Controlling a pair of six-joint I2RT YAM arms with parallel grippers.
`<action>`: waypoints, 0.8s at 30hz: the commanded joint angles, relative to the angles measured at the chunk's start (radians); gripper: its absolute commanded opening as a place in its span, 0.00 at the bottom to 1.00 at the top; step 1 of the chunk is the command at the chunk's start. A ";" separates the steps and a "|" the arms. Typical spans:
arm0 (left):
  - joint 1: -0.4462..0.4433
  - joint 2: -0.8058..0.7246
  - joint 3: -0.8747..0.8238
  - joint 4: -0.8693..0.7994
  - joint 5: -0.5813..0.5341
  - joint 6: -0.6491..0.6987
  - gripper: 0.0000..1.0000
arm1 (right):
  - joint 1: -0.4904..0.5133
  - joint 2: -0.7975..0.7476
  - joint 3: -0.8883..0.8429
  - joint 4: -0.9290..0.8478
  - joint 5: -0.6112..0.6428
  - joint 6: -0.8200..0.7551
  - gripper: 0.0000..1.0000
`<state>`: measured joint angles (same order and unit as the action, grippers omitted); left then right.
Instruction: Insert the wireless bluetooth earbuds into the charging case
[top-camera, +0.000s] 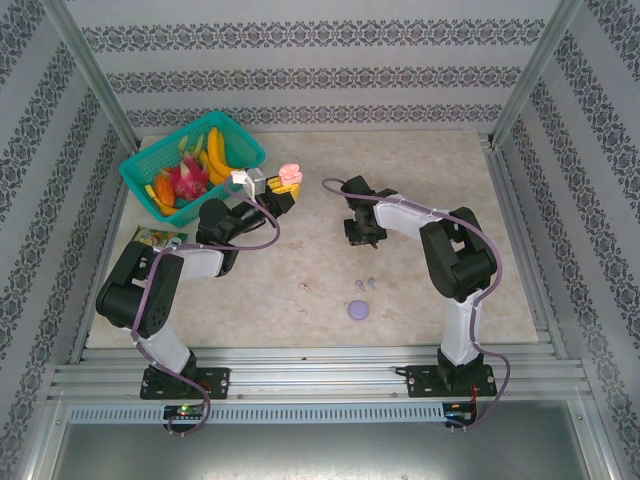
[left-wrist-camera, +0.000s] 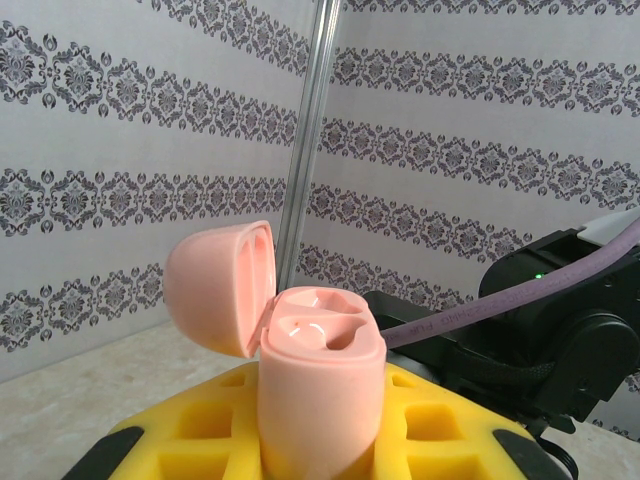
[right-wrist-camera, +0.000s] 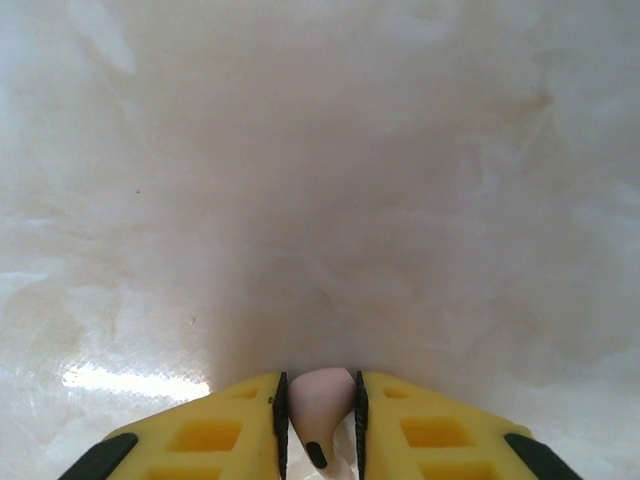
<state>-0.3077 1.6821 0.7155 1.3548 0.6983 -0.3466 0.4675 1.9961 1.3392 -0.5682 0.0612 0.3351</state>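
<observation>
My left gripper (top-camera: 272, 192) is shut on the pale pink charging case (top-camera: 290, 178) and holds it up at the back left. In the left wrist view the case (left-wrist-camera: 320, 390) stands upright between the yellow fingers (left-wrist-camera: 200, 440), its lid (left-wrist-camera: 220, 285) hinged open to the left and both sockets bare. My right gripper (top-camera: 362, 230) hangs low over the table's middle. It is shut on a pale pink earbud (right-wrist-camera: 320, 405) pinched between its pads. Another pink earbud (top-camera: 305, 288) and two lilac earbuds (top-camera: 367, 284) lie on the table near a round lilac case (top-camera: 358, 310).
A teal basket (top-camera: 235, 130) of toy fruit stands at the back left, just behind the left gripper. A small green packet (top-camera: 158, 238) lies by the left arm. Patterned walls and metal posts (left-wrist-camera: 305, 140) enclose the table. The right arm (left-wrist-camera: 560, 340) shows close to the held case.
</observation>
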 joint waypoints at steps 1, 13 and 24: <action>-0.010 -0.025 -0.003 0.060 -0.005 -0.011 0.00 | 0.008 -0.006 -0.018 -0.022 0.006 0.004 0.22; -0.010 -0.025 -0.010 0.056 0.001 -0.005 0.00 | -0.009 -0.094 -0.110 0.116 -0.029 0.018 0.14; -0.009 -0.035 -0.008 0.038 0.012 0.008 0.00 | -0.026 -0.332 -0.254 0.346 -0.091 0.065 0.14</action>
<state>-0.3077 1.6821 0.7143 1.3544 0.6991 -0.3454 0.4469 1.7344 1.1030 -0.3119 -0.0017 0.3748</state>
